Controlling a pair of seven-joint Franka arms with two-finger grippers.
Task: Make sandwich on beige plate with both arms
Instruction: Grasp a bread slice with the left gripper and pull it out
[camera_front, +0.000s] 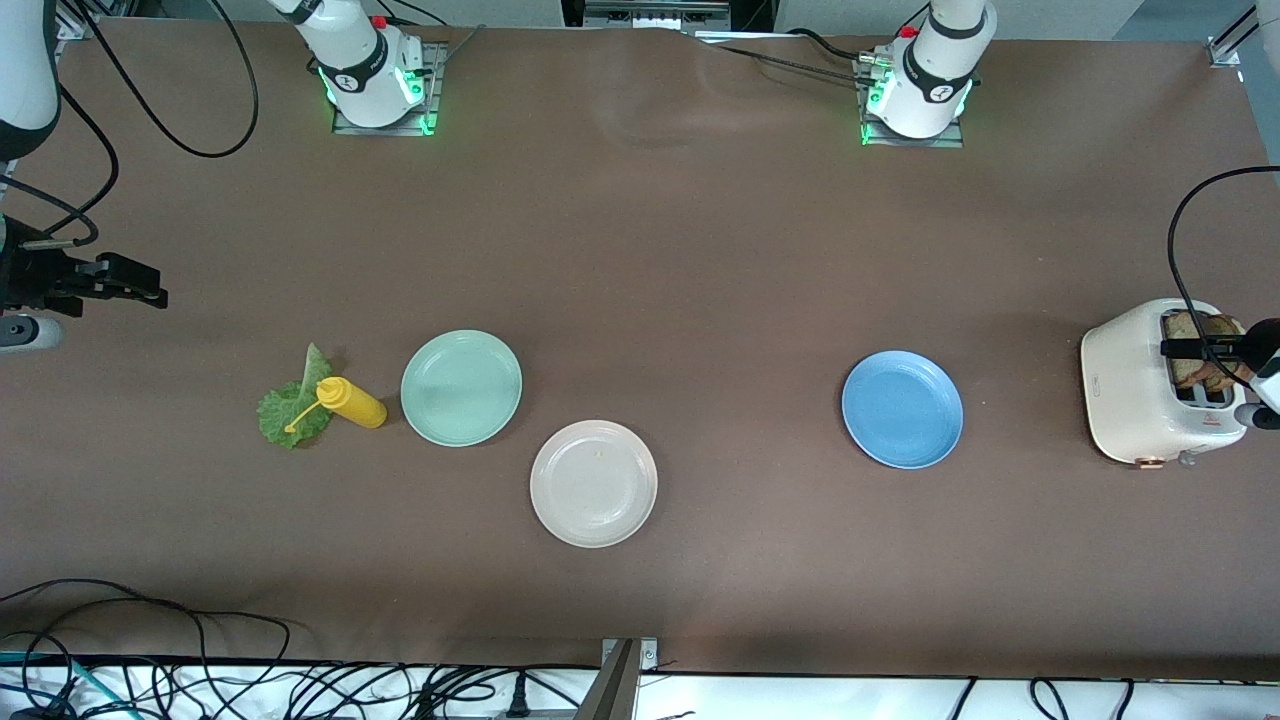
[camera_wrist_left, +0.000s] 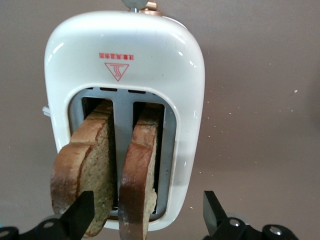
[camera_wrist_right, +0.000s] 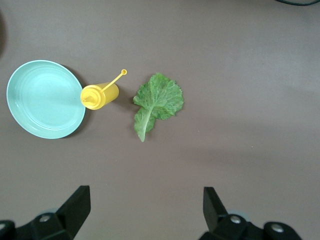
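Brown cloth-covered table (camera_front: 640, 250) carries everything.

Left gripper (camera_wrist_left: 147, 212) hangs over the white two-slot toaster (camera_wrist_left: 125, 75) at the left arm's end, fingers (camera_wrist_left: 80, 210) spread wide w/ nothing held. Between them sit two brown wholemeal bread slices (camera_wrist_left: 112, 170), standing upright in the slots & poking out the top. Looks lined up that way so one slice can be pinched by its faces – my read.

Right gripper (camera_wrist_right: 146, 210) waits up in the air at the right arm's end, fingers (camera_wrist_right: 77, 202) parted, empty. Out ahead of them: ruffled green lettuce leaf (camera_wrist_right: 157, 102) flat on the cloth, yellow squeeze bottle (camera_wrist_right: 100, 95) just beside it, then round mint-green plate (camera_wrist_right: 45, 100).

Round beige plate (camera_front: 593, 483) is bare, well apart from both grippers, nearest the front camera. Round blue plate (camera_front: 902, 408) lies between it & the toaster. Sandwich not started, I'd say.
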